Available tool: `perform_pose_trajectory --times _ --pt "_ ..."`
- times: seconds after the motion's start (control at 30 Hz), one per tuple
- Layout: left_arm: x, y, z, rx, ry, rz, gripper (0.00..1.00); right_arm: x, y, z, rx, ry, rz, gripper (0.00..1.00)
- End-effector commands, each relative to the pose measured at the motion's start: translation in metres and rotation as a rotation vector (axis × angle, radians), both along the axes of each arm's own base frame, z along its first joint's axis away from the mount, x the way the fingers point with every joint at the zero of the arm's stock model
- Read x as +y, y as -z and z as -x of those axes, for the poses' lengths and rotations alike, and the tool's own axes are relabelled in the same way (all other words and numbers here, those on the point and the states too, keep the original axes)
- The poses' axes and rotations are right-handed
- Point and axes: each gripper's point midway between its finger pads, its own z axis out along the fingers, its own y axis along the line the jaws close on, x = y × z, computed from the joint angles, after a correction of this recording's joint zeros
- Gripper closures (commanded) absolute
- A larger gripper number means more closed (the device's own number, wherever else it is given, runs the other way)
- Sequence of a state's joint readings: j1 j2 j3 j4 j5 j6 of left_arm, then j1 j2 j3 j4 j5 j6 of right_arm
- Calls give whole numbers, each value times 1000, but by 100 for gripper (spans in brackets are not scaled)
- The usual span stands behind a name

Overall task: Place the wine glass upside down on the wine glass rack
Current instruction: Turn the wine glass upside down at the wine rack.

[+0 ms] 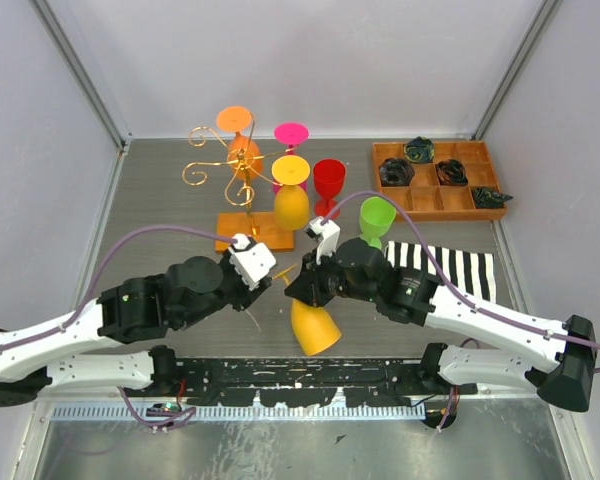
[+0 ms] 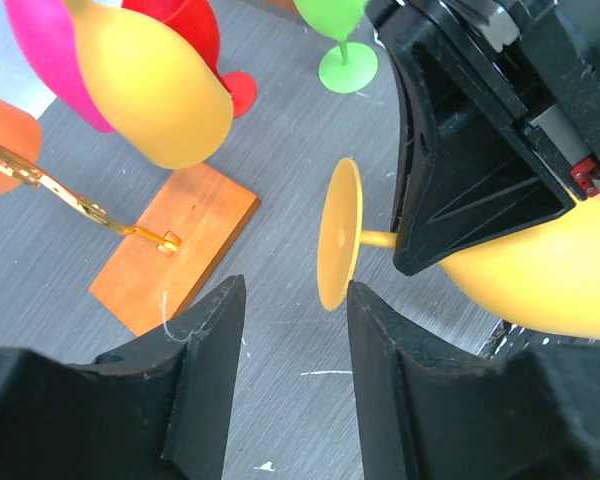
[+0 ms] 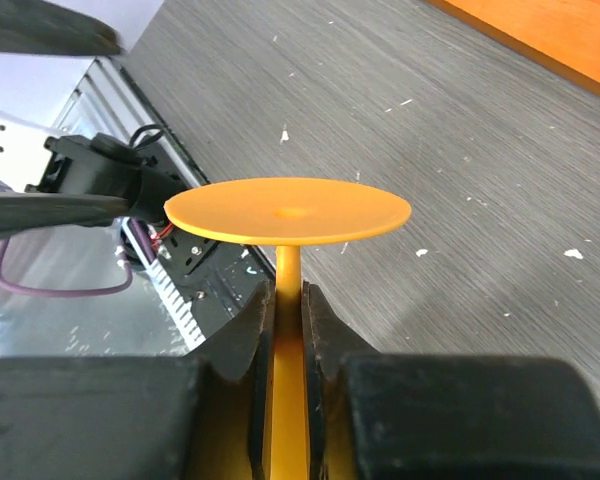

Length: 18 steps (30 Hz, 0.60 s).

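Right claw [image 1: 302, 276] pinches the orange-yellow wine glass [image 1: 315, 328] by its stem, held sideways in front of the gold wine glass rack [image 1: 260, 237], seen overhead; the left wrist view shows the left claw [image 2: 295, 300] spread just beside the glass's foot; the right wrist view shows both fingers [image 3: 248, 335] clamping the stem.

6x glass [image 1: 315, 328] total, by colour: 2 yellow [image 1: 291, 207], 1 orange [image 1: 235, 118], 1 pink [image 1: 291, 132], 1 red [image 1: 329, 178], 1 green [image 1: 376, 215]. 1x rack [image 1: 242, 238]. 1x tray [image 1: 427, 200] w/ 4 black bits [image 1: 418, 150] [image 1: 395, 172] [image 1: 452, 172] [image 1: 488, 197]. 1x striped cloth [image 1: 450, 270]. 2x arm [image 1: 130, 310] [image 1: 460, 312]
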State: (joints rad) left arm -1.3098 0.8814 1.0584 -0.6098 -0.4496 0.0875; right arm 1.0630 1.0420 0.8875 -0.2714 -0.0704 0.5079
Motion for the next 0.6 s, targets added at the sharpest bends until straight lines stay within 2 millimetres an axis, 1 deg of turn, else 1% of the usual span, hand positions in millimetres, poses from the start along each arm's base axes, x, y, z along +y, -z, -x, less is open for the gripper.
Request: perform_pose_trajectory --times 0.0,0.1,0.27,0.3,0.4,0.57 --pt "6 -20 -7 -21 -62 128 46 -12 -13 -15 -45 109 -29 99" --pt "13 -24 -13 -15 -100 126 46 -17 -11 -21 -51 155 -16 99" --pt "20 -33 -27 28 -110 179 42 -17 -10 -23 -60 164 -21 99" --pt "25 -38 -33 37 -125 196 41 -16 -10 -24 -60 166 -23 99" --pt "36 -53 -44 48 -152 242 41 -13 -9 -23 -65 153 -39 99" --pt "52 -87 -58 27 -197 320 39 -12 -9 -20 -71 134 -53 99"
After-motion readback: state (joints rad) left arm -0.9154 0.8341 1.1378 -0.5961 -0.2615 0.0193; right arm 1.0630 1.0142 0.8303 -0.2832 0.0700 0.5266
